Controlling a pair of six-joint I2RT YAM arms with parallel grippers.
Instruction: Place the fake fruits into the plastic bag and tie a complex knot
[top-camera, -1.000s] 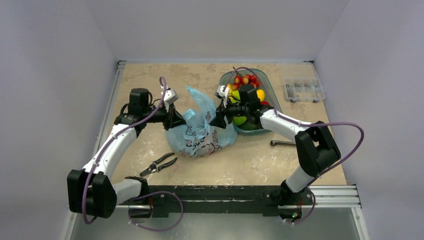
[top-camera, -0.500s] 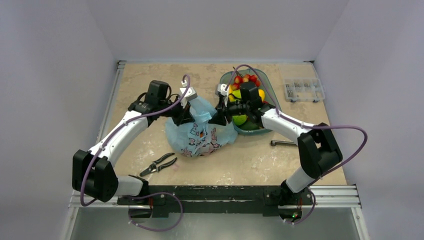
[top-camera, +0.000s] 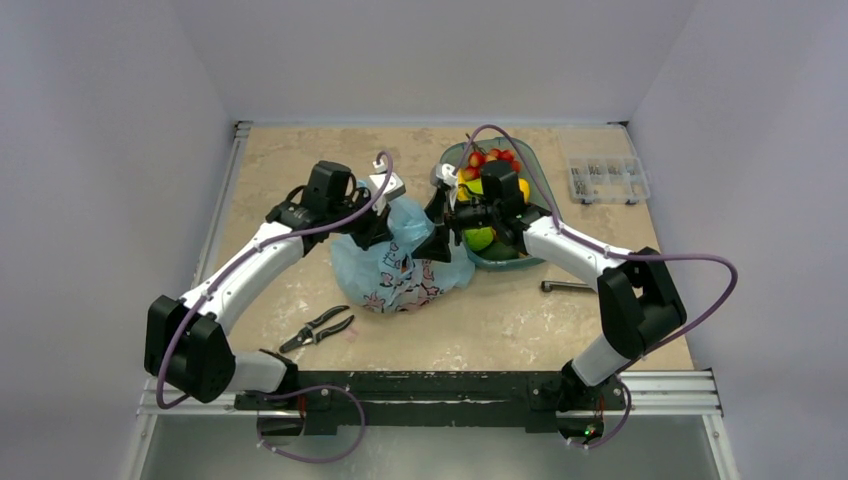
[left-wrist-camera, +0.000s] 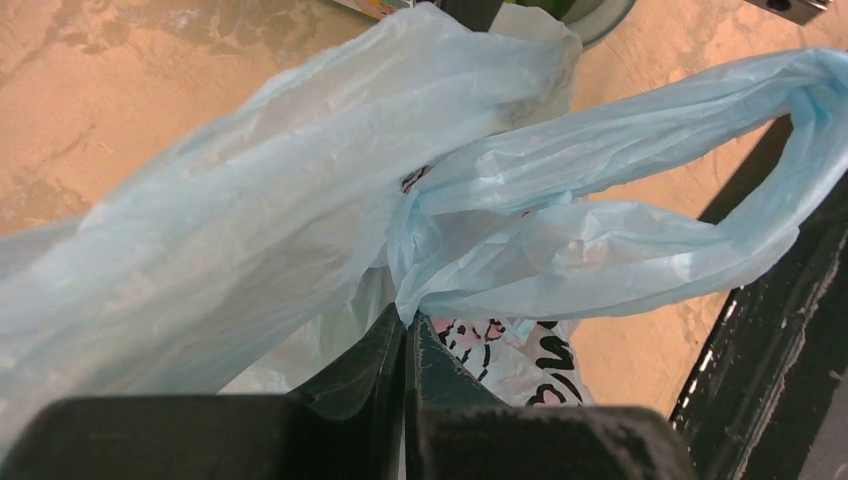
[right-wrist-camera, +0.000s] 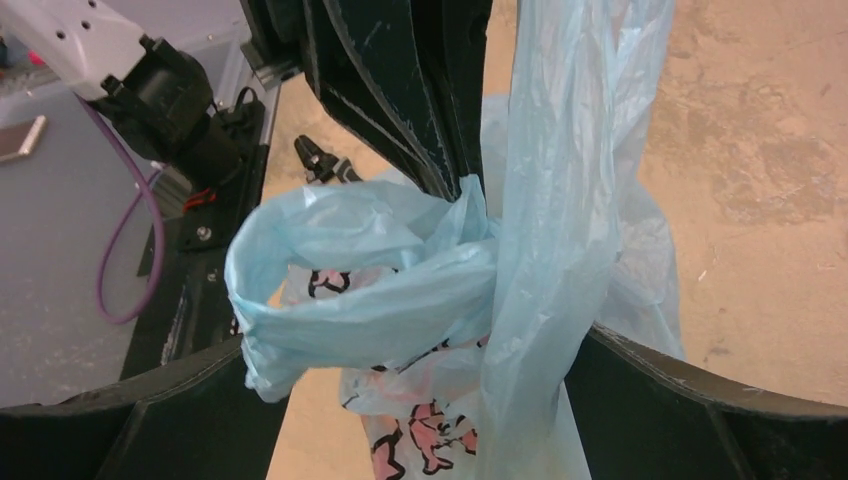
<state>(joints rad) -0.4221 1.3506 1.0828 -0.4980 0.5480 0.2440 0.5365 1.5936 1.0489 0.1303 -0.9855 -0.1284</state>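
Observation:
The light-blue plastic bag (top-camera: 400, 268) with pink and dark print sits mid-table, bulging. My left gripper (top-camera: 385, 222) is shut on one handle loop (left-wrist-camera: 600, 250), pinching it at the fingertips (left-wrist-camera: 405, 318) above the bag. My right gripper (top-camera: 438, 240) is open at the bag's right side; its wide-apart fingers (right-wrist-camera: 690, 410) flank the other handle strip (right-wrist-camera: 560, 200), which hangs between them. The two loops cross (right-wrist-camera: 470, 260); I cannot tell whether they form a knot. Fake fruits (top-camera: 490, 165), red, green and yellow, lie in the teal dish (top-camera: 537, 190) behind the right gripper.
Black pliers (top-camera: 318, 327) lie on the table in front of the bag on the left. A small metal tool (top-camera: 565, 287) lies right of the bag. A clear compartment box (top-camera: 605, 178) stands at the back right.
My left gripper has moved right and over the bag with the handle loop, closing in on the right gripper. The right gripper has risen a little, shifted slightly and opened wider.

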